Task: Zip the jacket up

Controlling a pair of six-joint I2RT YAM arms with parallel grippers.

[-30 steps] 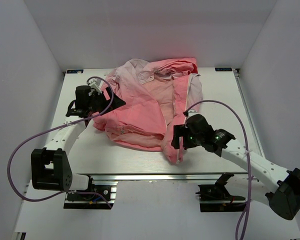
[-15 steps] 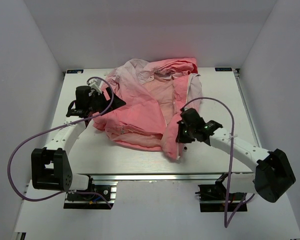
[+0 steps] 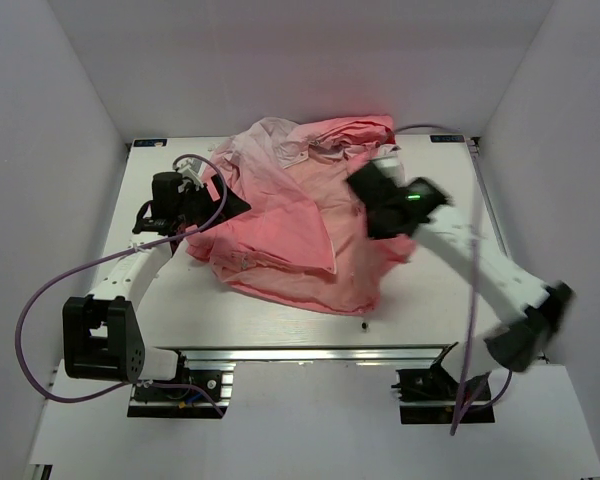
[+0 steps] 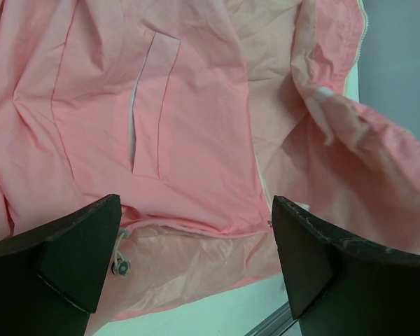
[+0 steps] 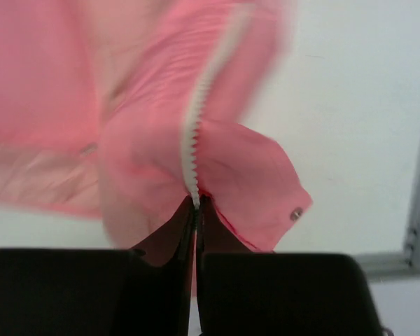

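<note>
White table (image 3: 170, 310) is bearing the jacket (image 3: 290, 230), which is lying crumpled and open-fronted across its middle and far side. The left gripper (image 4: 194, 210) is hanging over the jacket's left edge, its fingers spread wide and gripping nothing. The right gripper (image 5: 195, 204) is pinching the white zipper (image 5: 194, 133), its fingers pressed together on that edge, near a small metal snap (image 5: 295, 213).

The jacket (image 3: 300, 235) lies crumpled on the worktop (image 3: 430, 300), covering its middle and 12 o'clock end, with the left pincer (image 3: 235, 204) at the jacket's 9 o'clock edge, jaws apart above the cloth, and the right pincer (image 5: 196, 204) at its 3 o'clock side, clamped on the zipper (image 5: 193, 140).
</note>
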